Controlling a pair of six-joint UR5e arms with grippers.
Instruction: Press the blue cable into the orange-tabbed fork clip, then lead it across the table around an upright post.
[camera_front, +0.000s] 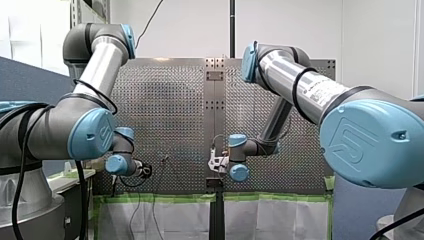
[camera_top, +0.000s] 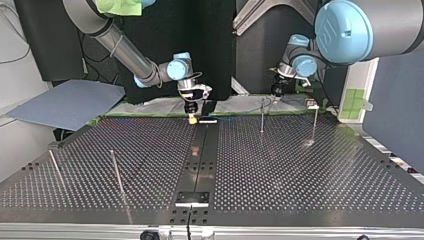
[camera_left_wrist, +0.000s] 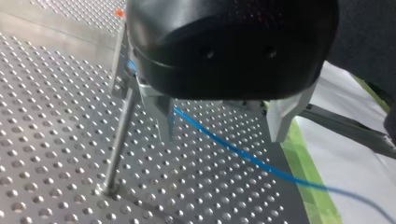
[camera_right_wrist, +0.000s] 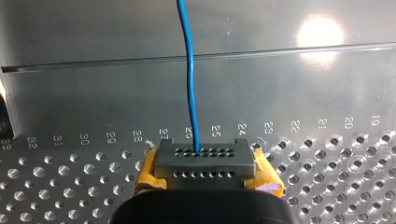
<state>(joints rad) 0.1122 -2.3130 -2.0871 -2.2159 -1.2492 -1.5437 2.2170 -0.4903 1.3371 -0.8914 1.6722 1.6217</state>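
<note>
Our right gripper (camera_right_wrist: 201, 161) clamped on dark block on blue cable (camera_right_wrist: 190, 70), which runs straight ahead. Our left gripper (camera_left_wrist: 223, 136) fingers apart, cable slanting beneath, 1 upright post (camera_left_wrist: 119, 135) beside.

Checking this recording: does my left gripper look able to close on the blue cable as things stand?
Probably yes. My left gripper is open, and the blue cable crosses the gap between its fingers, seemingly lower than the tips. The upright post stands close beside one finger, not between them.

Smooth, blue plastic-sheathed cable (camera_left_wrist: 243, 156), a brushed metal post (camera_left_wrist: 119, 140) and the glossy black shell of my left hand (camera_left_wrist: 224, 137) over a perforated, dull-sheened metal tabletop (camera_left_wrist: 56, 116).
</note>
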